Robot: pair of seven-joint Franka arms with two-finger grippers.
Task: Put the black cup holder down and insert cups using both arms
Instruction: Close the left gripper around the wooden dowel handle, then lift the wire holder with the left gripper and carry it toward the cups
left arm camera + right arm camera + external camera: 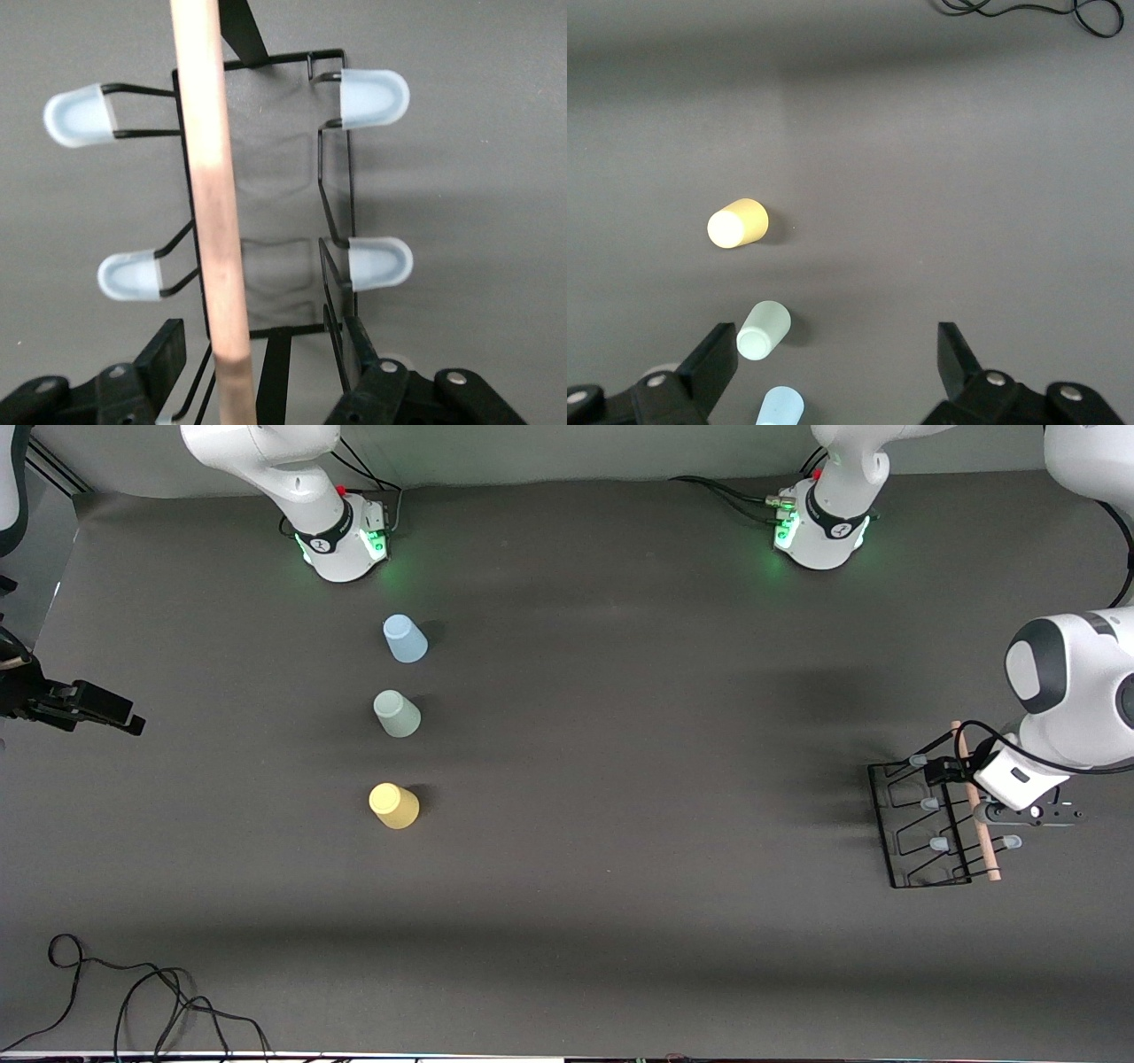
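The black cup holder [912, 833] stands at the left arm's end of the table, its wooden handle [974, 806] on top. My left gripper [979, 802] hangs over it. In the left wrist view its fingers straddle the handle [213, 195] with a gap on each side, so the left gripper [263, 354] is open; pale blue pegs [376, 97] stick out from the holder [241, 31]. Three cups stand upside down in a row: blue [405, 639], green [396, 714], yellow [393, 805]. My right gripper [115, 713] waits open and empty at the right arm's end, high over the table [835, 345].
Loose black cables [133, 1001] lie near the front edge at the right arm's end. The two green-lit arm bases [345, 540] [819, 536] stand along the table's back edge. The right wrist view shows yellow [737, 223], green [763, 330] and blue [780, 409] cups.
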